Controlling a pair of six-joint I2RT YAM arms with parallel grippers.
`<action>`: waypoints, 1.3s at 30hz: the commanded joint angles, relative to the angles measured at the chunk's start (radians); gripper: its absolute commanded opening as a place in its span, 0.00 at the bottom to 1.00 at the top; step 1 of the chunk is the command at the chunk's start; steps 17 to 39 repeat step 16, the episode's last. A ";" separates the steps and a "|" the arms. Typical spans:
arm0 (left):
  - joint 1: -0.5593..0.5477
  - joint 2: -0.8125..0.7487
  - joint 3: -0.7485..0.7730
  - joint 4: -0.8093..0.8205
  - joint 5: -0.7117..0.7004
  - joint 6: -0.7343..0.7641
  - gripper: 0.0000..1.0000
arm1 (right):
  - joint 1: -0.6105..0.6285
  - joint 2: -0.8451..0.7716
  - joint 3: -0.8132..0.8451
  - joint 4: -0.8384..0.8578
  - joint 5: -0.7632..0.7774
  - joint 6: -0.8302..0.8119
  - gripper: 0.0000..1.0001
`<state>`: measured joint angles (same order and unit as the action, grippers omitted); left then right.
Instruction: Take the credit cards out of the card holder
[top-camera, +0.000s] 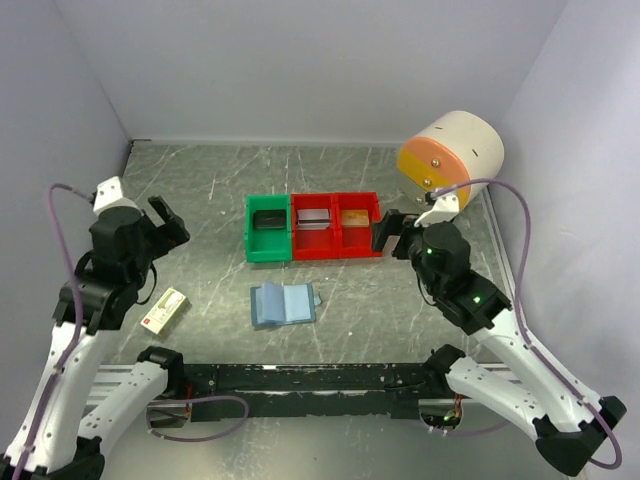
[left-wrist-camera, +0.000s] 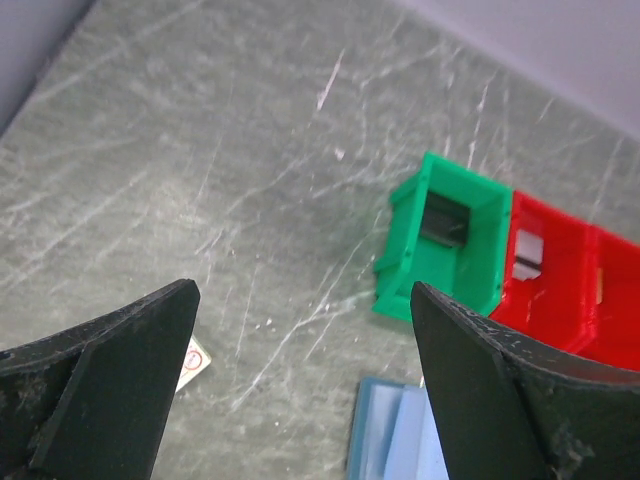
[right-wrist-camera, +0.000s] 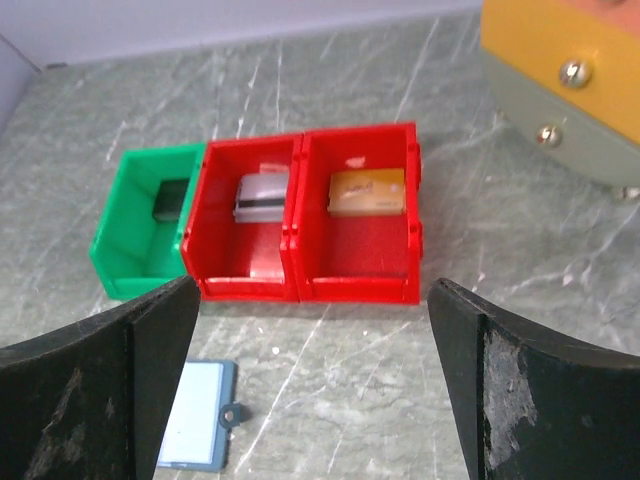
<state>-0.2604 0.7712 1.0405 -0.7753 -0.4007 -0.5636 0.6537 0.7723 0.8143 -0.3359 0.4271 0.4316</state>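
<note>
The tabletop (top-camera: 200, 190) looks like grey-green marbled stone or laminate, smooth with a dull sheen and crossed by pale scratches. The green bin (top-camera: 268, 252) and the two red bins (top-camera: 315, 250) are moulded plastic, smooth and glossy. The card holder (top-camera: 284, 304) is matt slate-blue and soft-looking, paler inside. The cards (right-wrist-camera: 262, 192) in the bins are thin, smooth plastic. The small box (top-camera: 165, 309) looks like printed cardboard. The jaws are matt black, scuffed pale at the edges. The round drawer unit (top-camera: 470, 140) has a matt shell and shiny metal knobs (right-wrist-camera: 572, 71).
</note>
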 joint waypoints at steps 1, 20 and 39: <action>0.004 -0.045 0.048 -0.036 -0.050 0.049 0.99 | -0.003 -0.025 0.093 -0.067 0.047 -0.093 1.00; 0.004 0.000 0.144 -0.075 -0.039 0.090 0.99 | -0.002 -0.065 0.151 -0.071 0.060 -0.122 1.00; 0.004 0.000 0.144 -0.075 -0.039 0.090 0.99 | -0.002 -0.065 0.151 -0.071 0.060 -0.122 1.00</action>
